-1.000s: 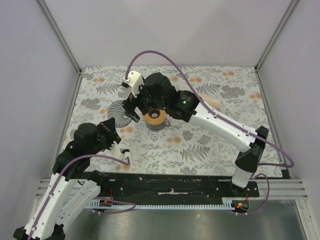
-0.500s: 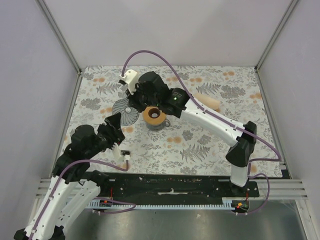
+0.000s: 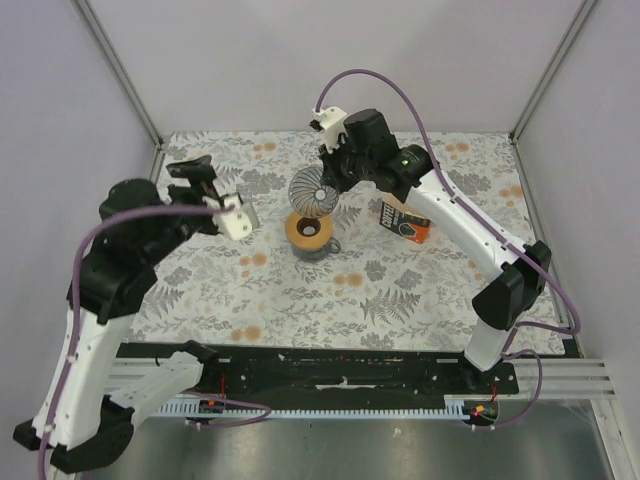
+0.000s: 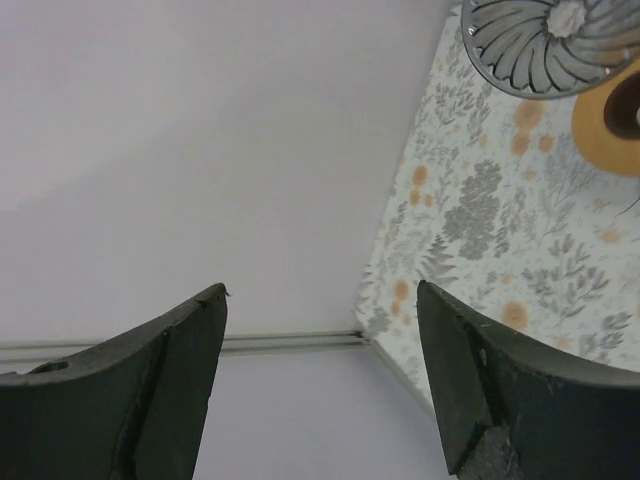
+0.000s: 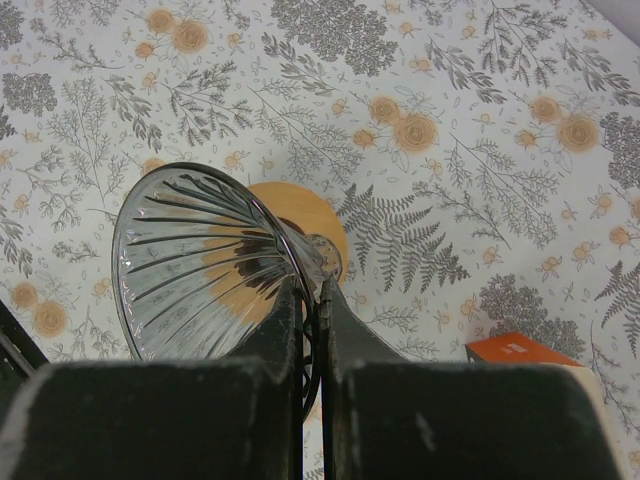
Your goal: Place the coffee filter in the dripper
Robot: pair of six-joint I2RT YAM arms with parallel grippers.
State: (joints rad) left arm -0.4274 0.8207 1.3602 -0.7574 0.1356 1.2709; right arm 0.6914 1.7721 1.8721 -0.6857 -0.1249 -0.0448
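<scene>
Across the flowered worktop (image 3: 420, 290), the left pincer (image 4: 320, 300) hangs released beside the left wall. The right pincer (image 5: 312, 292) is clenched on the rim of the coffee filter (image 5: 200, 260), a ribbed see-through cone tilted just above the orange dripper (image 5: 305, 215). An orange packet (image 3: 405, 222) lies near the dripper, on its right.

The coffee filter (image 3: 313, 192) looks like a see-through fluted cone with a dark rim. It's tipped on its side, with the right pincer (image 5: 312, 290) clamped on its rim, just behind the dripper (image 3: 308, 231) and overlapping its far edge from above. The dripper is a small round orange-tan piece with a wide flat rim and a dark center, sitting upright near the middle of the flowery tabletop (image 3: 400, 290), and its orange shows right through the filter's ribs.
</scene>
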